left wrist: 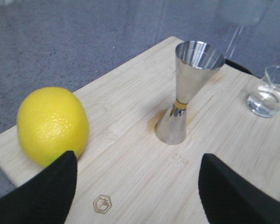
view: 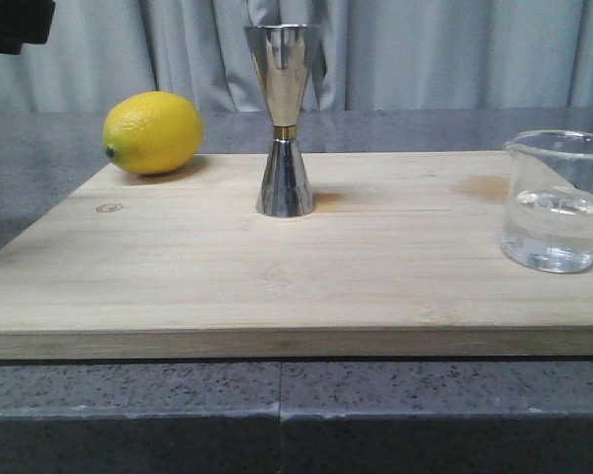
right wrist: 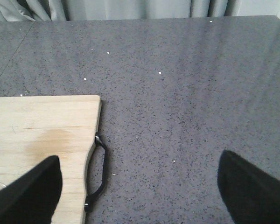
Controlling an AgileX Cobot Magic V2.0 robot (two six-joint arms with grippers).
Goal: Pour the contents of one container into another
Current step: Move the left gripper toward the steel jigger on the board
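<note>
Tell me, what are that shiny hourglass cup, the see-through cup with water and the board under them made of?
The hourglass jigger looks like polished steel: it mirrors the room, with a gold-coloured band at its waist. The beaker appears to be clear glass, though clear plastic can't be ruled out; the liquid shows through its wall. The board looks like pale bamboo or wood, matt, with fine strip grain.

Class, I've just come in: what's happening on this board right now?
Nothing is being handled yet. A jigger stands upright mid-board, a beaker part-filled with clear liquid sits at the board's right end, and a lemon lies at the back left. The left gripper hangs open over the board near the lemon, and the right gripper is open above the board's right edge and the counter. Pouring has not begun.
</note>
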